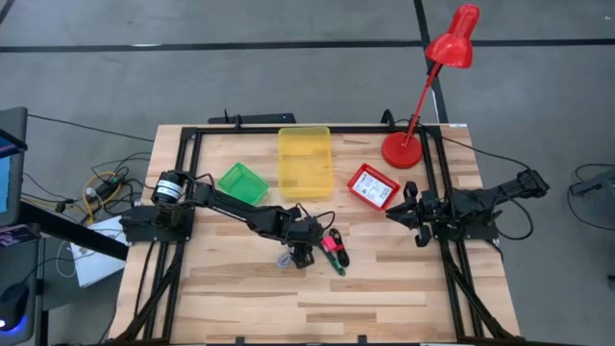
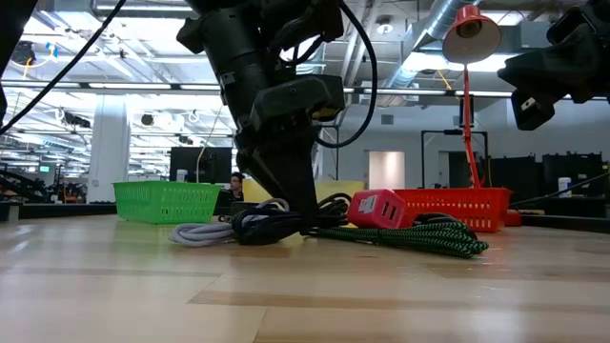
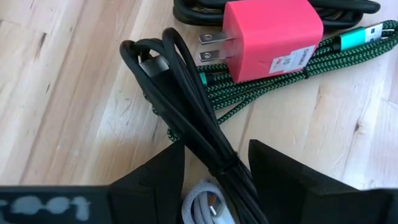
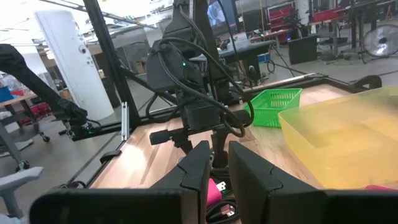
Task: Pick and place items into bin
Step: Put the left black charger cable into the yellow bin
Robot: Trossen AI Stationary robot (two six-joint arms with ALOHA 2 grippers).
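I have the left gripper [image 1: 304,252] down near the middle of the tabletop, its fingers spread narrowly on either side of a bundled black cable [image 3: 198,134] but not yet pinching it. The cable lies in a small pile with a green braided cable [image 3: 292,68], a pink charger plug [image 3: 272,37] and a coiled white cable [image 2: 195,232], all touching or overlapping. To do this well, I'd close on the tied waist of the black bundle only, then lift straight up so the green cable doesn't drag along. The yellow bin [image 1: 305,161] sits toward the far edge, with a green basket [image 1: 242,182] beside it. The right gripper [image 1: 407,213] waits raised near the right edge, fingers nearly together and empty.
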